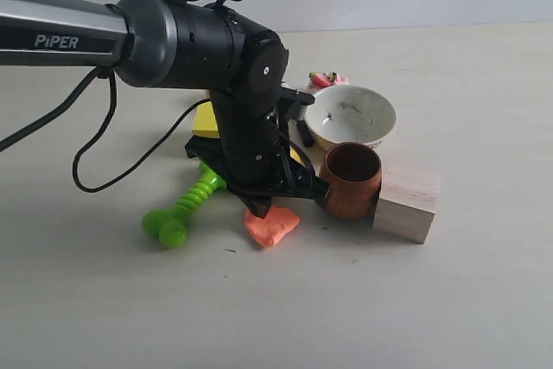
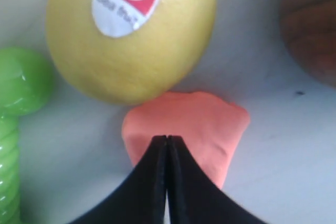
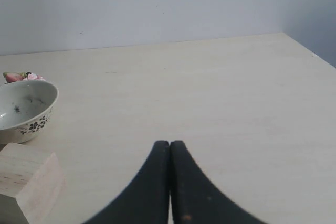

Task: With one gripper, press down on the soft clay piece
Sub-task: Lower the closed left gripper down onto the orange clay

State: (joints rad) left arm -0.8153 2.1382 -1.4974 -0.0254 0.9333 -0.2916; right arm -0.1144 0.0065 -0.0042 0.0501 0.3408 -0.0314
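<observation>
Left wrist view: left tool [image 2: 167, 140] is seen closed, empty; soft clay piece [image 2: 197, 121] is located directly beneath it

Flat orange clay piece [image 2: 194, 121] under fingers [image 2: 147, 187]

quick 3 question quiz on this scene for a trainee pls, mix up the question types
1. True or false: the left gripper has its fingers spread wide over the soft clay piece.
2. The ribbed toy beside the yellow fruit is: A) green B) blue C) red
3. Fill in: in the exterior view, the brown cup stands right against the ____.

Key: 1 false, the fingers are shut together. 2 A. 3 wooden block.
</observation>
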